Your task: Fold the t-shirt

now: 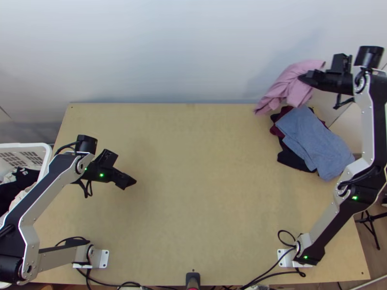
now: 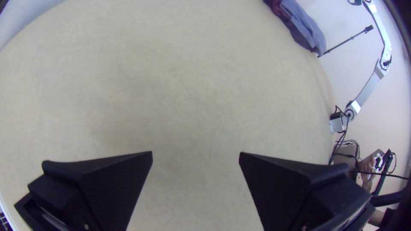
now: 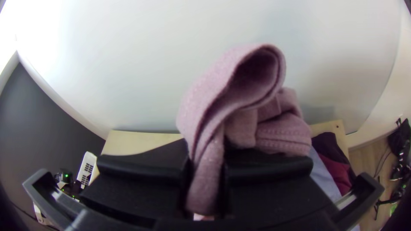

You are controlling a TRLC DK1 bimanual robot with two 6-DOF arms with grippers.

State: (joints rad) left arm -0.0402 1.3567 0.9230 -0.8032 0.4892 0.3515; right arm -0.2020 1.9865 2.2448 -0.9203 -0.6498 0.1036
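Pink t-shirt [image 1: 288,87] hangs bunched above worktop's [image 1: 193,193] far right corner, speckled knit curling into loop, stitched seam beside. Right gripper's [image 1: 303,78] fingers closed on it. Near it, smooth blue-grey garment [image 1: 314,140] lies over dark, maroon cloths [image 1: 290,158]. Left gripper's [image 1: 130,182] fingers wide apart.

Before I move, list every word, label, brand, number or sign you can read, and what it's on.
None readable.
Pale marks on the dark cloth in the white basket: too small to read.
Pink cloth in the right pincer: no lettering visible.
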